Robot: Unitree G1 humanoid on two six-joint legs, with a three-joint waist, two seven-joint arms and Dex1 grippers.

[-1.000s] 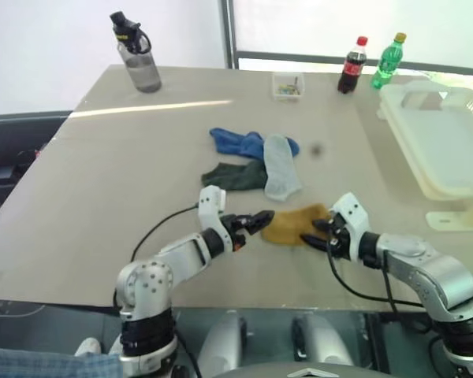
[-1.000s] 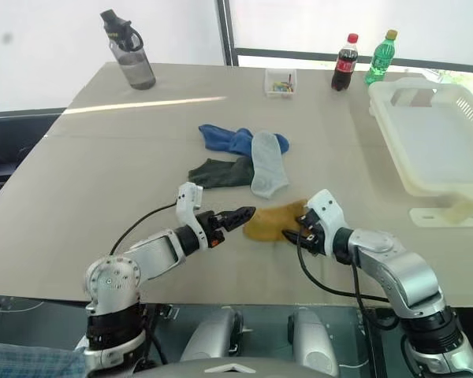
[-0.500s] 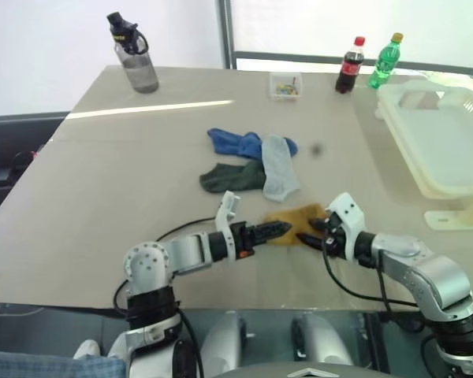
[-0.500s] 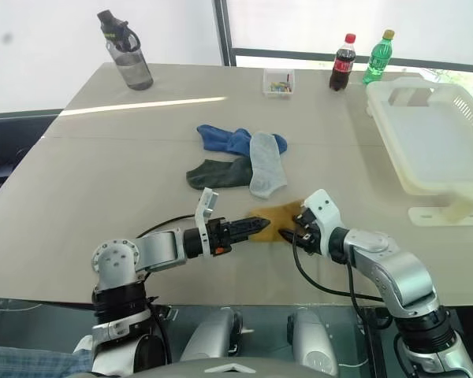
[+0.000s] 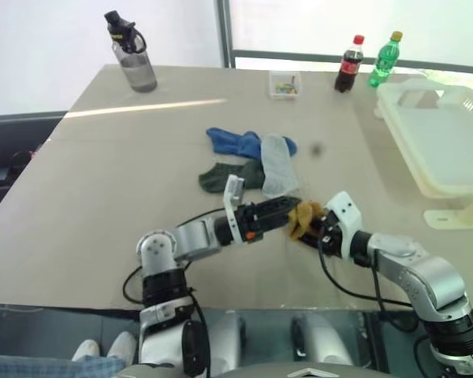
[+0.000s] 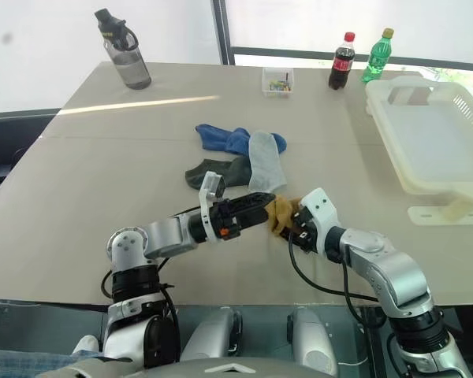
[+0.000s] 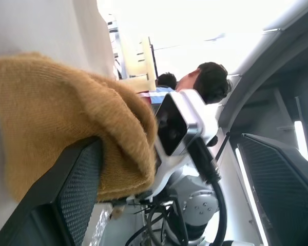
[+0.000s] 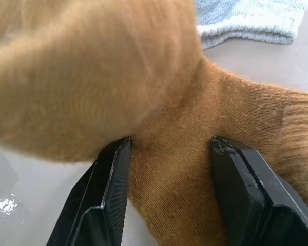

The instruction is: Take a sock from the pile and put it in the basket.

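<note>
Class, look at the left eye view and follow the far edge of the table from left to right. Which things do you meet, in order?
water bottle → small clear box → cola bottle → green bottle → basket

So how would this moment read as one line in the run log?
right gripper: fingers either side of yellow sock | left gripper: open, one finger against sock | basket: no sock inside | other socks: on table
</note>
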